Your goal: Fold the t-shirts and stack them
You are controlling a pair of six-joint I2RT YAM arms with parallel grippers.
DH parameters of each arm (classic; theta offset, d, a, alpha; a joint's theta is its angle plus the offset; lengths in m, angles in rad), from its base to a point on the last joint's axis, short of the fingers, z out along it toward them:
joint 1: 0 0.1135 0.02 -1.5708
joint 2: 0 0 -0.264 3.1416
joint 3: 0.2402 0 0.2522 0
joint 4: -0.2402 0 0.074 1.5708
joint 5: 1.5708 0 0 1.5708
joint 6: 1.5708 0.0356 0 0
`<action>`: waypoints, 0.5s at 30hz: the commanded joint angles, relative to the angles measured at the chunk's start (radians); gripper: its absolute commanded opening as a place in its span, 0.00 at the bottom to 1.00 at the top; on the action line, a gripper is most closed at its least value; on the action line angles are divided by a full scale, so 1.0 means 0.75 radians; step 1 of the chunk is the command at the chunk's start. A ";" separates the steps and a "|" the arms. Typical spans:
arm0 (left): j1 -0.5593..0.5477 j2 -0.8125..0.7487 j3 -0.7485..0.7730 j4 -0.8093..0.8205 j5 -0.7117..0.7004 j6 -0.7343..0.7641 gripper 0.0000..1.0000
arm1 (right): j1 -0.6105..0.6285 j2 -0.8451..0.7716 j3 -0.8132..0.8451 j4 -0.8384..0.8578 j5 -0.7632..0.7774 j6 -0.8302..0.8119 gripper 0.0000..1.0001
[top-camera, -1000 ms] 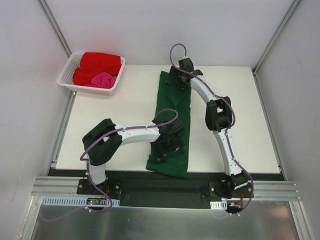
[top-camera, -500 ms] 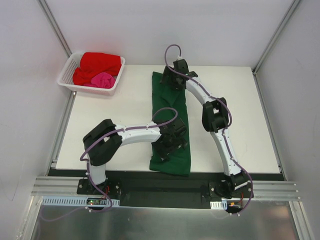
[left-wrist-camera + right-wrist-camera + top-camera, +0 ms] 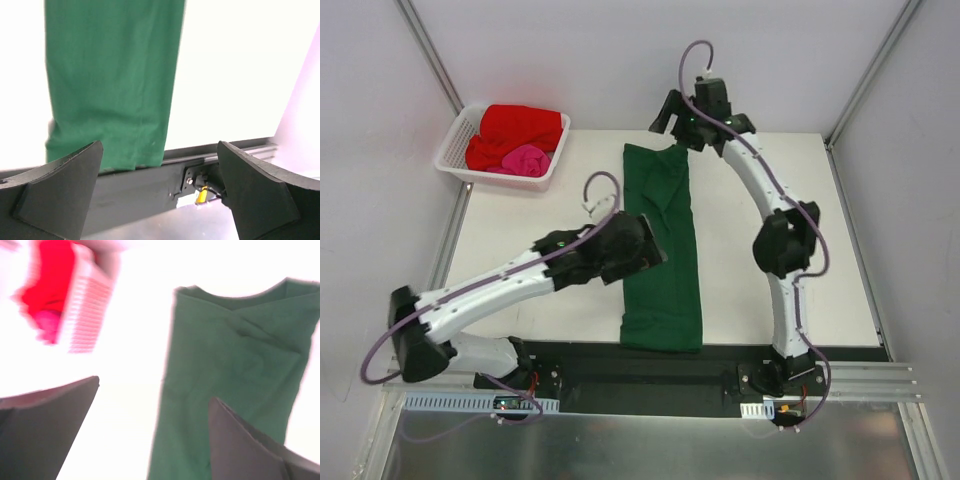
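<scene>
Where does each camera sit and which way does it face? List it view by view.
Top external: above and behind, looking down on the table, left arm, right arm, green t-shirt, basket.
Left wrist: faces the near table edge over the shirt's hem; own fingers below.
Right wrist: faces the shirt's collar end and basket; own fingers below.
Shared: all show the green t-shirt.

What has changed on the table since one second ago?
Both arms lifted off the green t-shirt: the left gripper drew back leftward, the right gripper rose toward the far edge. The shirt's far end shifted left. The basket, red t-shirt and pink t-shirt stayed.
</scene>
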 commanded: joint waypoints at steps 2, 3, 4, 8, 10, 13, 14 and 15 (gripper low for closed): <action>0.217 -0.241 -0.134 -0.021 -0.044 0.448 0.99 | 0.067 -0.566 -0.290 -0.073 -0.003 -0.106 0.96; 0.333 -0.253 -0.158 0.007 0.048 0.477 0.99 | 0.070 -0.607 -0.335 -0.096 -0.009 -0.121 0.96; 0.389 -0.257 -0.197 0.076 0.198 0.546 0.99 | 0.074 -0.664 -0.419 -0.123 -0.018 -0.133 0.96; 0.491 -0.224 -0.193 0.079 0.461 0.706 0.97 | 0.088 -0.833 -0.715 -0.193 0.043 -0.178 0.96; 0.489 -0.245 -0.260 0.085 0.539 0.674 0.92 | 0.088 -0.867 -0.828 -0.146 0.099 -0.164 0.96; 0.451 -0.253 -0.357 0.161 0.640 0.600 0.86 | 0.088 -0.747 -0.776 -0.137 0.107 -0.152 0.96; 0.432 -0.249 -0.367 0.204 0.646 0.586 0.86 | 0.090 -0.695 -0.727 -0.153 0.083 -0.147 0.96; 0.414 -0.233 -0.375 0.220 0.642 0.575 0.86 | 0.094 -0.567 -0.629 -0.164 0.077 -0.131 0.96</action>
